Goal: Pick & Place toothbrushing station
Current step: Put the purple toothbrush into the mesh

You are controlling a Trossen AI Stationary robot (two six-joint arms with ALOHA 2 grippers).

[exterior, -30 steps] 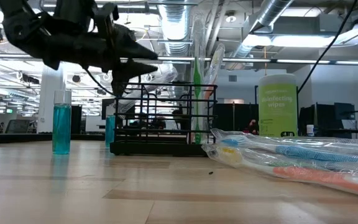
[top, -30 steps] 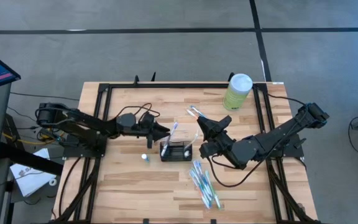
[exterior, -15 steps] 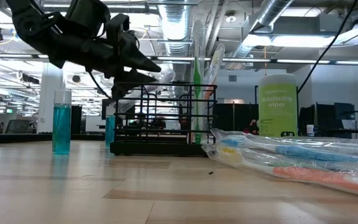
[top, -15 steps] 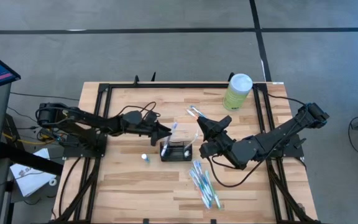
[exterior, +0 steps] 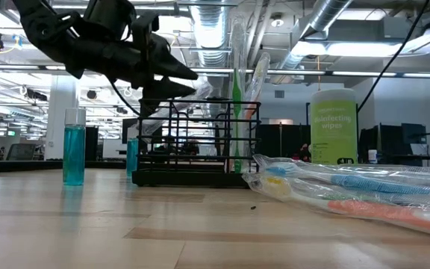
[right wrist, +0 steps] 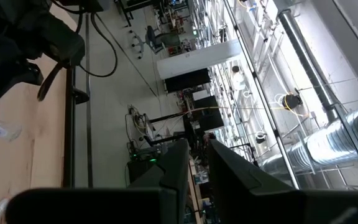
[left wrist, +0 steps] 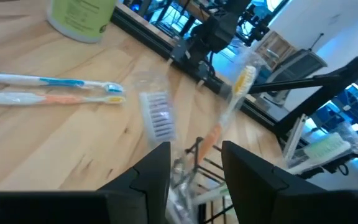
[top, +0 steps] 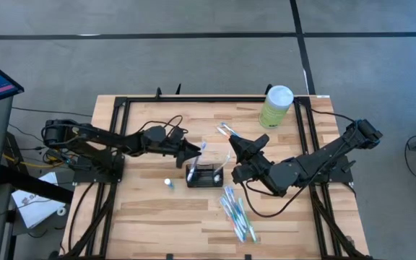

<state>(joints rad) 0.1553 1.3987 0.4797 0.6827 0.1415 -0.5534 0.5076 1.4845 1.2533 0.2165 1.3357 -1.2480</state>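
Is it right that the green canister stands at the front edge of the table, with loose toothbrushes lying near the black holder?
Not quite. The canister stands at the table's back edge, as the high view shows. Loose toothbrushes do lie near the holder.

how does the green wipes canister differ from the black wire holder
The wipes canister is a tall, solid pale-green cylinder with a white lid; the wire holder is low, black and see-through. The canister stands at the table's far edge near the right arm's side; the holder sits mid-table between the two arms. The holder has packaged toothbrushes standing in it; the canister is closed. Both stand upright on the wooden table.
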